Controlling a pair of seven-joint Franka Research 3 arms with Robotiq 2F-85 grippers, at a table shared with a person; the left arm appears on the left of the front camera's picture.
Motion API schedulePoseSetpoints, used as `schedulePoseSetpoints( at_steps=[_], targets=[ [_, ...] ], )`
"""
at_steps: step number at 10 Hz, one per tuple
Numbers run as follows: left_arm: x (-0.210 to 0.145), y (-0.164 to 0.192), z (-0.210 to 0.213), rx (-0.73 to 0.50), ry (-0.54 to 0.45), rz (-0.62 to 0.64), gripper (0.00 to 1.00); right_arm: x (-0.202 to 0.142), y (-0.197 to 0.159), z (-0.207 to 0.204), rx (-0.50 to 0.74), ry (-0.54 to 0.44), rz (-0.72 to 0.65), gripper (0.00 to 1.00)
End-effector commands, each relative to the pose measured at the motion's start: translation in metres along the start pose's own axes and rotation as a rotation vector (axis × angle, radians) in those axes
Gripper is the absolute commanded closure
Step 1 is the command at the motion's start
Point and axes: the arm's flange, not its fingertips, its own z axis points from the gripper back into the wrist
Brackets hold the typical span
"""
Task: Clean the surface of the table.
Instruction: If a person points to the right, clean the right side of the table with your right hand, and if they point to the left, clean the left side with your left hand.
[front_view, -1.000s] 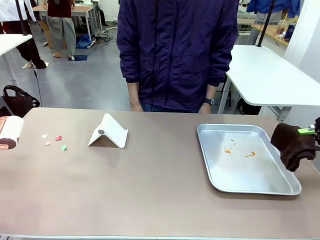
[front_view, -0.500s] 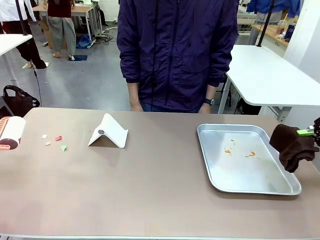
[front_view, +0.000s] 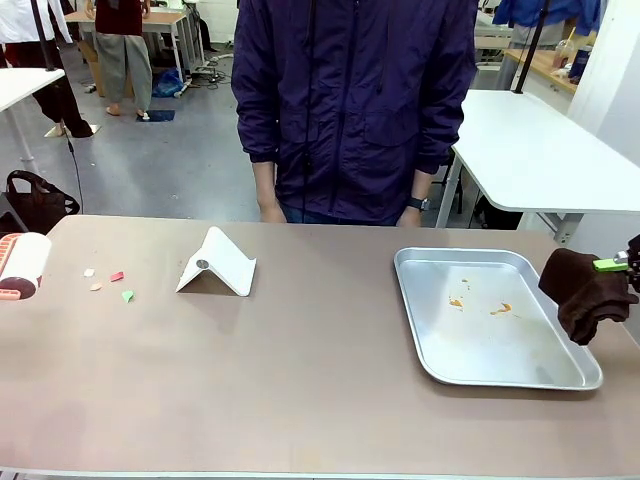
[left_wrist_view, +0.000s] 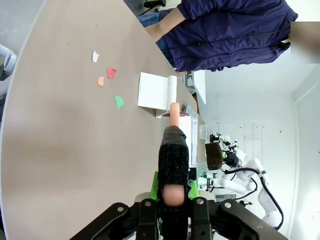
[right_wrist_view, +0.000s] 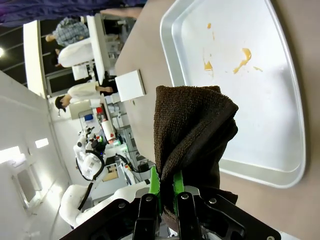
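The worktop stretches across the front view, between me and the person at its far side, and it is not clean yet. Over the last second almost nothing changes on it. At the far left my left hand is clamped on the handle of a white roller, which shifts only very slightly at the worktop's left end. Just beside it the small coloured paper scraps lie where they were, and so does the folded white stand. At the right the metal tray keeps its orange smears. My right hand grips a dark brown cloth, which hangs above the tray's right rim and hardly moves. I judge that the wiping has not begun. I can read no brand, label or writing anywhere.
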Motion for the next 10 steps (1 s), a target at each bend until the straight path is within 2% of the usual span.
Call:
schedulePoseSetpoints(
  at_steps=[1,10],
  targets=[
    [-0.0009,-0.0028,0.0011,0.001,-0.002,-0.010,0.78,-0.0031,0.0016,0.0003,-0.006,-0.007,0.004,0.89],
    [-0.0009,-0.0028,0.0011,0.001,-0.002,-0.010,0.78,-0.0031,0.0016,0.0003,-0.006,-0.007,0.004,0.89]
  ],
)
